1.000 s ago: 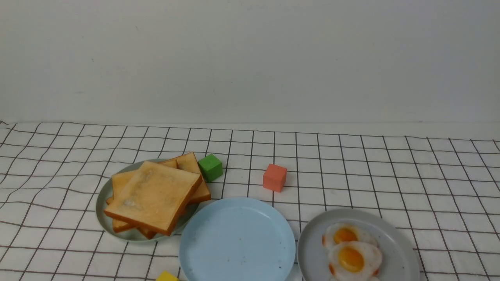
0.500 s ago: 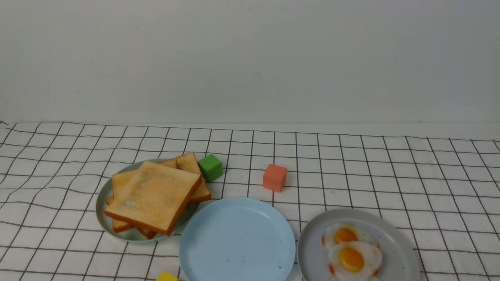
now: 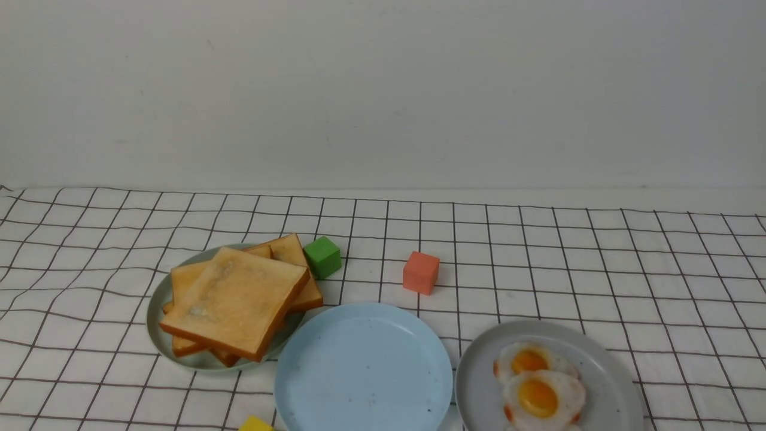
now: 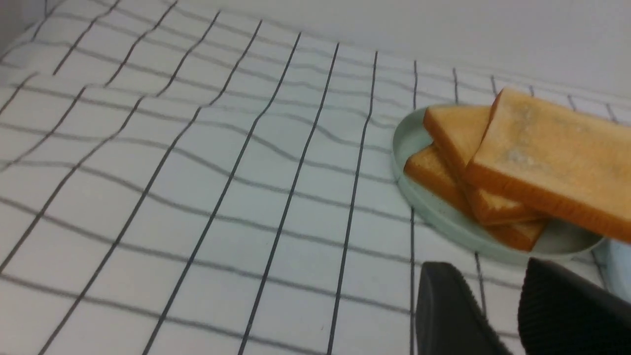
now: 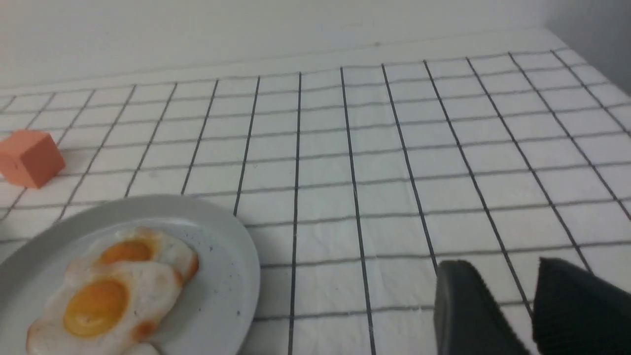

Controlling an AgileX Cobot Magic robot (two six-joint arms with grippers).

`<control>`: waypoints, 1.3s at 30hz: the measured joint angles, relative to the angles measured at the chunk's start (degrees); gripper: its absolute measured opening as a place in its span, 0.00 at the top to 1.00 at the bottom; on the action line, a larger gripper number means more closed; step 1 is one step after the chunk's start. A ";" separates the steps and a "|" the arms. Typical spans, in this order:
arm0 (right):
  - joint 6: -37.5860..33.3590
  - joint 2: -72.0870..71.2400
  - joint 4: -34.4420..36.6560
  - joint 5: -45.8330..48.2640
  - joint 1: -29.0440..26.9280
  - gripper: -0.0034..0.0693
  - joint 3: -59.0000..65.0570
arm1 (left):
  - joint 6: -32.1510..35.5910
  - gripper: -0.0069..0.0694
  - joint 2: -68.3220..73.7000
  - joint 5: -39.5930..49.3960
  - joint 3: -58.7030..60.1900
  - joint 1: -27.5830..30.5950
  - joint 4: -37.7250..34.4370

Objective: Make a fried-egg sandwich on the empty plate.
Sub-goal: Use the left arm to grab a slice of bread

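No shift: toast [image 3: 236, 299] on green plate [image 3: 155, 314], eggs [image 3: 538, 389] on grey plate [image 3: 607, 374], blue plate [image 3: 359, 371] bare, tools [image 4: 485, 268] [image 5: 503, 266] half-open

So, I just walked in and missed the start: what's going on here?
Nothing is being handled yet. Toast sits stacked on the green plate, two fried eggs lie on the grey plate, and the blue plate between them is empty. The left fingers and right fingers hang open over the cloth, holding nothing.
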 joint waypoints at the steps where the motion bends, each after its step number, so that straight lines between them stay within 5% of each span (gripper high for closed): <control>1: 0.00 0.00 0.00 -1.97 0.00 0.62 0.00 | 0.00 0.60 0.00 -2.12 0.00 0.00 0.00; 9: 0.00 0.00 0.00 -18.14 0.00 0.62 0.00 | 0.00 0.60 0.00 -17.04 0.00 0.00 0.19; 17: 0.42 0.00 0.00 -20.02 0.00 0.62 0.00 | 0.00 0.60 0.00 -18.00 0.00 0.00 0.24; 27: 18.83 0.00 1.74 -31.24 1.24 0.62 -2.32 | -11.49 0.60 0.00 -27.81 -2.70 0.00 -6.32; 33: 21.49 2.35 0.49 -21.71 1.24 0.62 -17.71 | -15.80 0.60 6.04 -24.20 -19.69 0.00 -6.33; 39: 22.78 23.49 -0.61 0.98 1.24 0.62 -46.83 | -21.75 0.60 22.53 -2.75 -43.70 0.00 -7.12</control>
